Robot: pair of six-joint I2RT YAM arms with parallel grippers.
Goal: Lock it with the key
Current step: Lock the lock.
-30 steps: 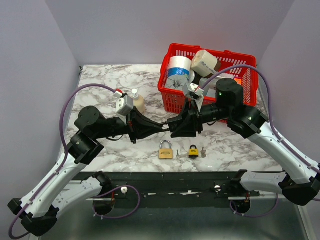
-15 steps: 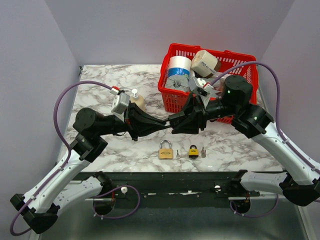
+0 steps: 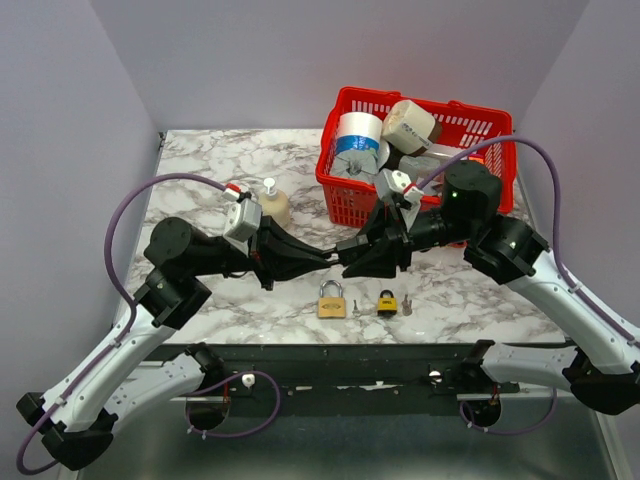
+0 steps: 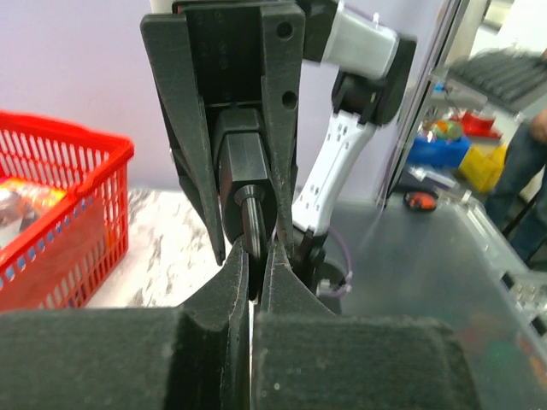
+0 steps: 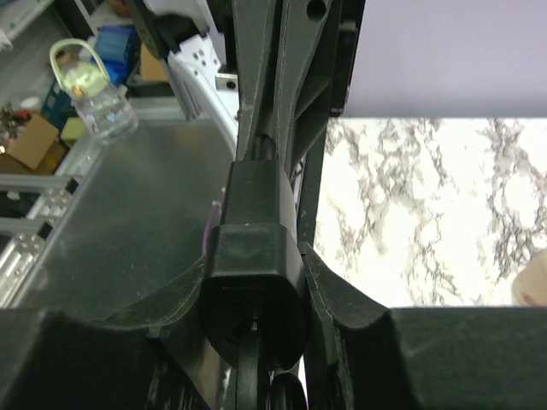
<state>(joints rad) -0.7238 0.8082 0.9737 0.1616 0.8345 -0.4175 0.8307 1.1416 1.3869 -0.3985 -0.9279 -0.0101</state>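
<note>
Brass padlock [image 3: 332, 300] overhead, clamped black lock [image 5: 254, 256] close-up

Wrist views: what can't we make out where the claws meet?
- Left wrist: whether the shut left claw pinches anything; the claw itself hides it.
- Right wrist: bottom of the block in the right claw; the frame edge cuts it off.
- Top: the loose keys' shapes; too small.
</note>
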